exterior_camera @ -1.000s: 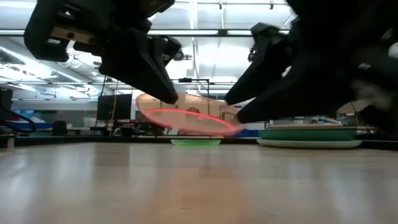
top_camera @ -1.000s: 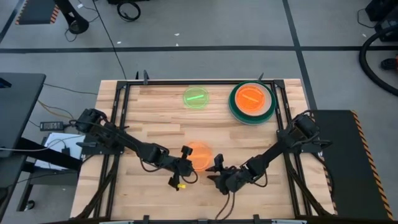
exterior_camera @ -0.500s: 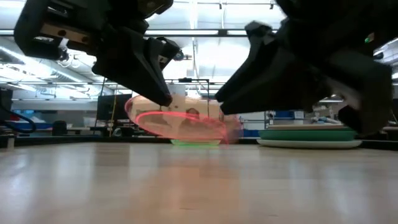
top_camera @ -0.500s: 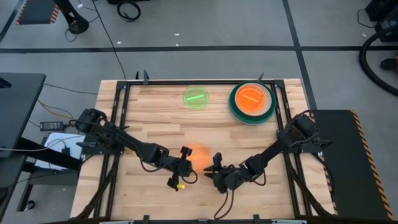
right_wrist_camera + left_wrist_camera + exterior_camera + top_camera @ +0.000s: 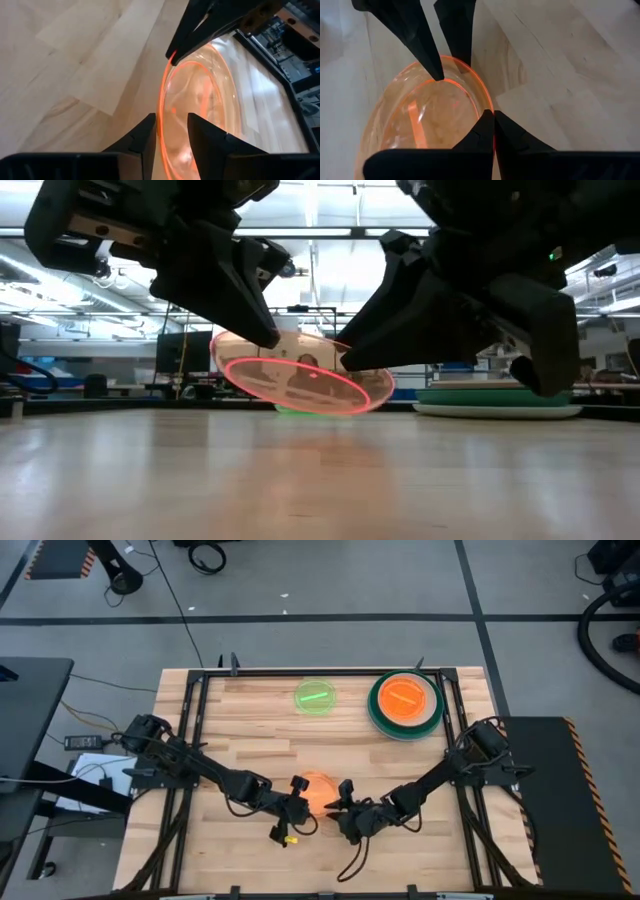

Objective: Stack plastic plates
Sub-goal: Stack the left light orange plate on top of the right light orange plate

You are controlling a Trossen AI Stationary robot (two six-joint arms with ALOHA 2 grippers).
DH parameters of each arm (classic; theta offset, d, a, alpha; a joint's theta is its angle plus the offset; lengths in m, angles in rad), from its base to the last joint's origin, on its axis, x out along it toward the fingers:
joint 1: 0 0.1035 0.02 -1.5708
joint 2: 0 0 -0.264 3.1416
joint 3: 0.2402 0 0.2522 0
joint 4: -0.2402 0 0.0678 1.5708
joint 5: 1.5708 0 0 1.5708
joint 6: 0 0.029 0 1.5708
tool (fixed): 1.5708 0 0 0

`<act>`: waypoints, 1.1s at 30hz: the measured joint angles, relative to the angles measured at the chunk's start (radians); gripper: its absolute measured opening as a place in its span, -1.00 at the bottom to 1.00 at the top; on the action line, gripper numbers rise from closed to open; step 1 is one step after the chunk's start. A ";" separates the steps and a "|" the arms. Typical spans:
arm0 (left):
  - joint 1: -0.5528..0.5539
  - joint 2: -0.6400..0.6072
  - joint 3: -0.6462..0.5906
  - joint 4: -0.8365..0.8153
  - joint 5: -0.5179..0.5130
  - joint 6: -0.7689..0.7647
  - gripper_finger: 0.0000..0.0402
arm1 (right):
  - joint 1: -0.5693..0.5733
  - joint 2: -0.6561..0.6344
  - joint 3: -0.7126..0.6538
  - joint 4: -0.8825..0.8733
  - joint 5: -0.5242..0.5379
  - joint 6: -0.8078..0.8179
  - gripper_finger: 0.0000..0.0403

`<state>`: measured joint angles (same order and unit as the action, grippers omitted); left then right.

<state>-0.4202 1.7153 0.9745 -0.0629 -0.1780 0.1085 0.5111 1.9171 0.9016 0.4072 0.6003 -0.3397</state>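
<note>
A small translucent orange plate (image 5: 316,790) hangs tilted above the table's near middle, and also shows in the low view (image 5: 300,380). My left gripper (image 5: 298,798) is shut on its left rim. My right gripper (image 5: 343,802) is open at its right rim, one finger on each side of the rim (image 5: 162,120). A small neon-green plate (image 5: 316,697) lies flat at the far middle. A red-orange plate (image 5: 404,697) tops a stack on a dark green plate (image 5: 377,710) at the far right. My left gripper pinches the orange plate's left rim (image 5: 491,107) between its two fingers, one on the upper face and one beneath. The fingers come from the table's left, slanting down. The plate is lifted clear of the table and tilted. My right gripper straddles the opposite rim (image 5: 445,75); whether it touches, I cannot tell.
Black frame rails (image 5: 190,730) run along the table's left, right and far edges. Bare wood (image 5: 260,735) lies between the held plate and the far plates. The stack also shows at the right of the low view (image 5: 500,395).
My right gripper has gone toward the table's left, up to the orange plate, and its open fingers now stand around the plate's right rim. The plate has stayed in my left gripper and has tipped, showing more of its face in the low view.
</note>
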 joint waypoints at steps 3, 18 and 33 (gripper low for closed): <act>0.000 0.000 0.000 0.001 0.000 0.000 -0.96 | -0.014 0.000 0.000 -0.010 -0.045 0.005 -0.40; -0.005 0.000 0.000 0.000 -0.001 0.005 -0.96 | -0.049 0.001 0.000 -0.028 -0.131 0.049 -0.52; 0.004 -0.001 0.000 0.011 -0.001 -0.074 -0.89 | -0.048 0.002 -0.001 -0.032 -0.137 0.050 -0.96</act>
<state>-0.4157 1.7142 0.9745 -0.0518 -0.1790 0.0345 0.4627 1.9186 0.9005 0.3749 0.4636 -0.2897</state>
